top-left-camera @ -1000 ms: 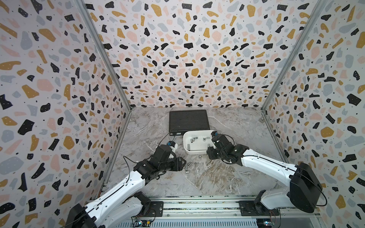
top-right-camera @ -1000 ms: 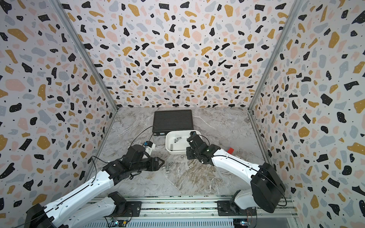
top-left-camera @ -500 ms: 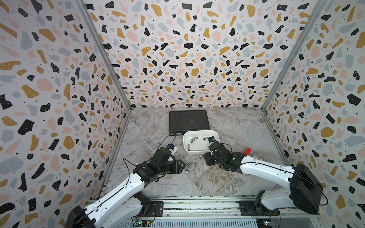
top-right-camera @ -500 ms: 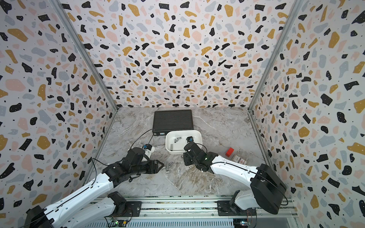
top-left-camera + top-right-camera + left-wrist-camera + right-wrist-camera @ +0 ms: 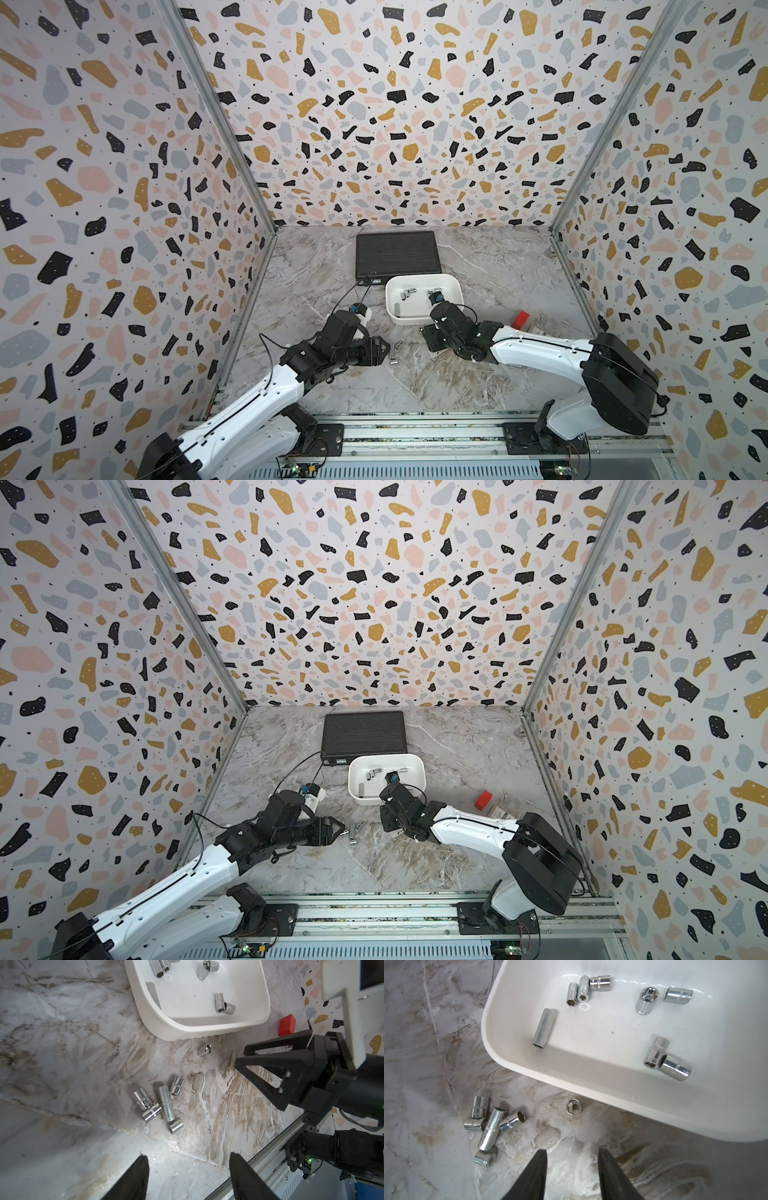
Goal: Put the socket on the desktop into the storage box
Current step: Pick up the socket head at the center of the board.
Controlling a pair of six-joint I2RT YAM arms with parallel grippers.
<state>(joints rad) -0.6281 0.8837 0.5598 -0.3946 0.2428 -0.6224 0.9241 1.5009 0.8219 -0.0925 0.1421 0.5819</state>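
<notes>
Left tool point(image 5: 188, 1154) and right tool point(image 5: 572, 1150) are hanging spread and empty; a skewed pinch is risking toppling the mid-frame upright socket point(image 5: 573, 1107) beside the storage box point(image 5: 591, 1080).

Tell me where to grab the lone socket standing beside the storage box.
Probably pinch its round side from straight above: the lone socket stands on end, hex opening up. Line the jaws along the storage box wall so neither wedges against it.
</notes>
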